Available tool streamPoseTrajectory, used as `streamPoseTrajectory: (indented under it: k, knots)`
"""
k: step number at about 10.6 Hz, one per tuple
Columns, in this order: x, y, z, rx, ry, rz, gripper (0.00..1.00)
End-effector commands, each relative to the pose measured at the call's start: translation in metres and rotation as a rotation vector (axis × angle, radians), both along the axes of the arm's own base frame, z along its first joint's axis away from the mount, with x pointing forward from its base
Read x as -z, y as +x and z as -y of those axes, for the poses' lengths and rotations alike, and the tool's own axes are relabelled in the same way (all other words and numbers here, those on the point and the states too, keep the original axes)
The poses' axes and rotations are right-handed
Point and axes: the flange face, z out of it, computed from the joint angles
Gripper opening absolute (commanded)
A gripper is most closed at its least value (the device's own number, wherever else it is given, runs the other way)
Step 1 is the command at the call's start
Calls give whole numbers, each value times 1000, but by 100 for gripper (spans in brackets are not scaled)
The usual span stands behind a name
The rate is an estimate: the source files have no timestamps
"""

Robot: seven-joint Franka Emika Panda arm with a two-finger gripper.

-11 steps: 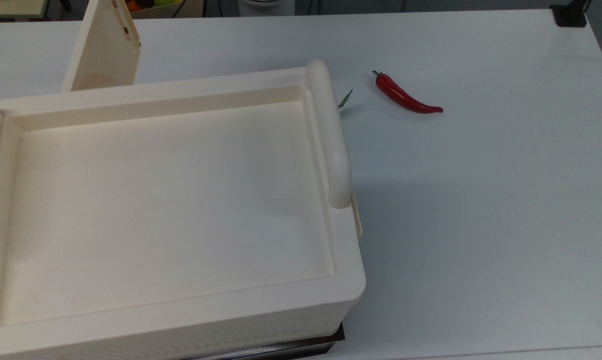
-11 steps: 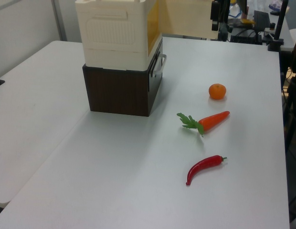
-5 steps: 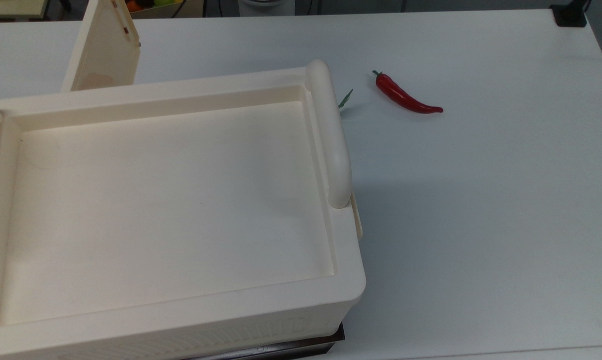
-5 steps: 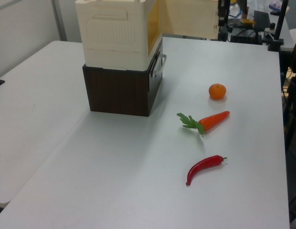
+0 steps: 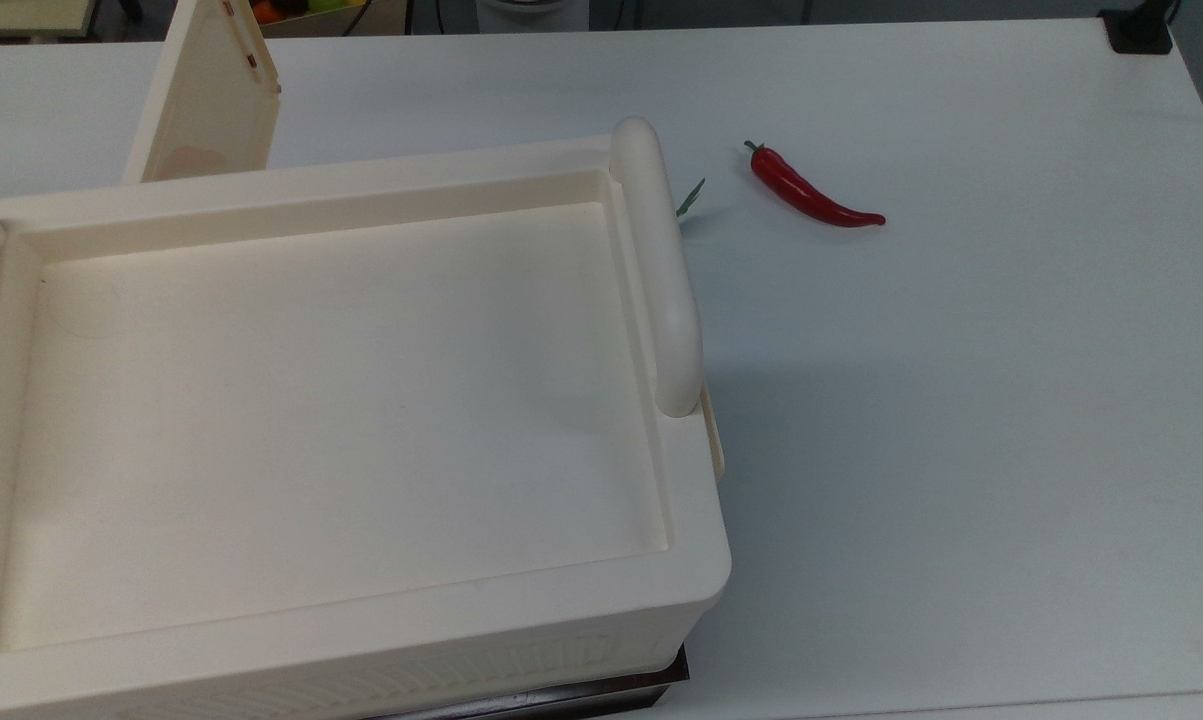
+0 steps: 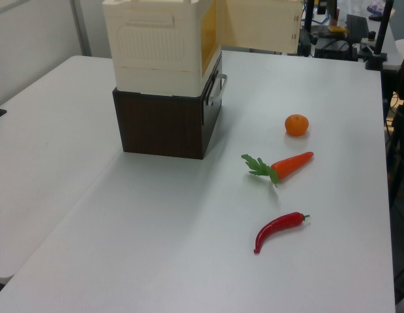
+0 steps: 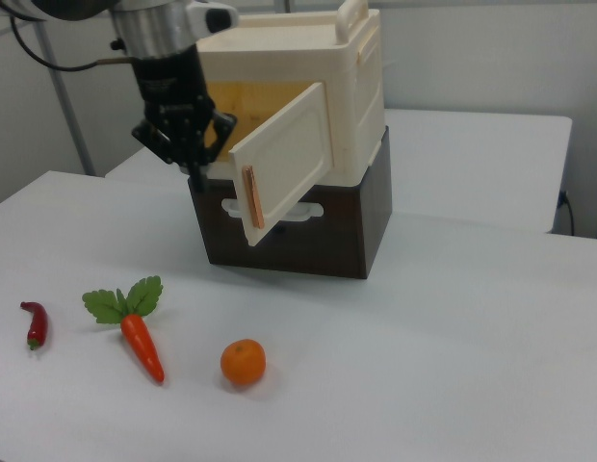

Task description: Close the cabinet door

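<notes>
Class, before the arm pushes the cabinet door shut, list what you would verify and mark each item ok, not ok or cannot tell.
1. Cabinet door open, needs closing: ok.
2. Pincer near the cabinet door's free edge in the right view: ok.
3. Pincer touching the cabinet door: cannot tell.
4. Carrot, orange and chili on the table away from the swing: ok.
5. Cabinet seated on the dark base: ok.
</notes>
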Motion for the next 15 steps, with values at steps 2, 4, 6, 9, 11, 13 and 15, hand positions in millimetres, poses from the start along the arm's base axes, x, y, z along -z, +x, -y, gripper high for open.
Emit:
streamPoseTrajectory:
  k: [2,4,6,9,11,13,15]
  knots:
    - [-9,-13,85,-351,-59,77,0]
    - [-4,1,105,-551,-127,127,0]
    - [11,22,115,-608,-178,152,0]
    - [36,59,112,-726,-207,228,0]
    - [45,69,96,-785,-200,222,0]
    - [48,72,72,-820,-170,212,0]
    - [54,76,48,-841,-127,187,0]
